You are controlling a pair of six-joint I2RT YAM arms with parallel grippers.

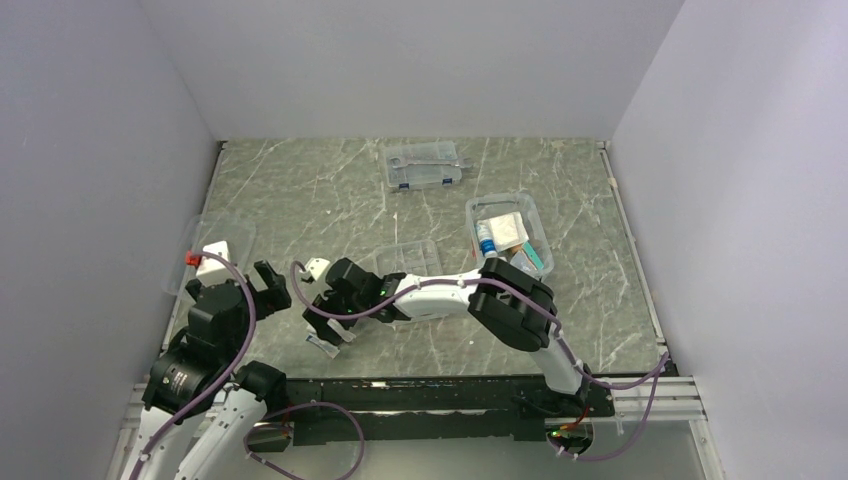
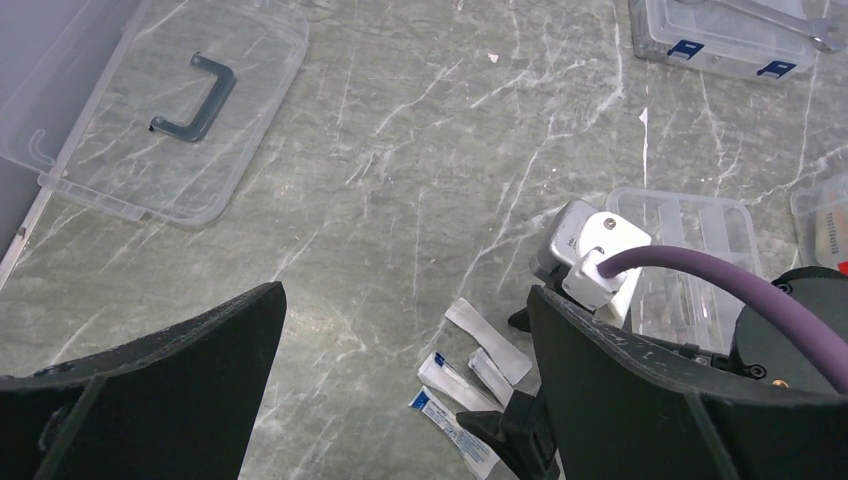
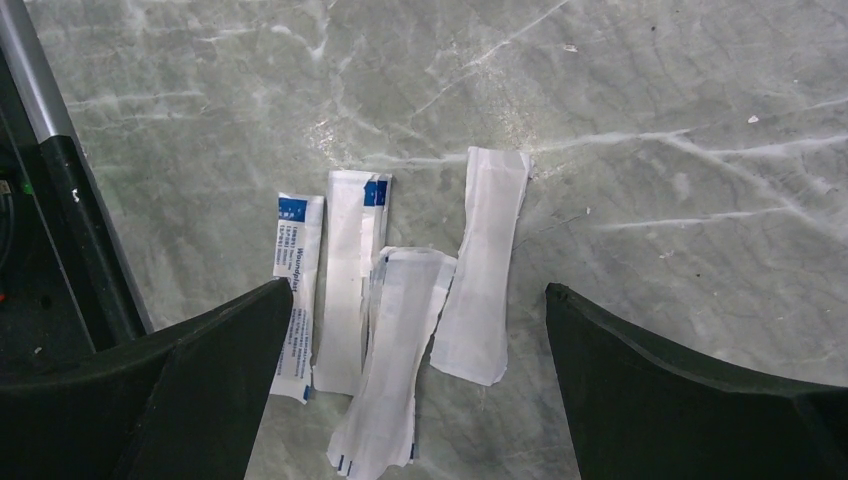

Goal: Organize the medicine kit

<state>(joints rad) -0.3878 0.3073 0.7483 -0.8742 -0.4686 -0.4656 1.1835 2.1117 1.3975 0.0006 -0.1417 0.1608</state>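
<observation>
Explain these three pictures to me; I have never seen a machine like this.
This is a robot with two arms mounted at one edge of a table. The wide picture looks down from above. The other two come from a camera on each wrist, so the dark shapes at their bottom are that arm's fingers. On the table lie a clear lid with a black handle, a divided tray, an open box of supplies, a flat case with blue latches, and a few paper packets. The right gripper hovers open over those packets. The left gripper is open too. Neither holds anything.
</observation>
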